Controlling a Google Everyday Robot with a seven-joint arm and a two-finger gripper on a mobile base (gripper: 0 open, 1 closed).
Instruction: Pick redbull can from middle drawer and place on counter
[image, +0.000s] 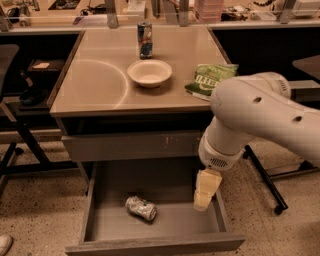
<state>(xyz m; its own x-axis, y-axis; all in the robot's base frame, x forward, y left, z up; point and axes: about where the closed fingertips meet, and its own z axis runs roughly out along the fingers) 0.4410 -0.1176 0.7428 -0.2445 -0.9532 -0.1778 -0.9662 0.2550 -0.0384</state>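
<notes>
The redbull can (141, 208), small, silvery and dented, lies on its side on the floor of the open middle drawer (175, 222), left of centre. My gripper (205, 194) hangs pointing down from the white arm (260, 117), over the right side of the drawer, a hand's width to the right of the can and not touching it. The beige counter (95, 80) is above, with its curved sheen mark.
On the counter stand a taller blue and silver can (145, 39), a white bowl (149, 73) and a green chip bag (210, 79). A shut drawer front with pale scratch marks (132, 146) sits above the open drawer. Dark chair legs (15, 145) stand left, a wheeled stand (267, 185) right.
</notes>
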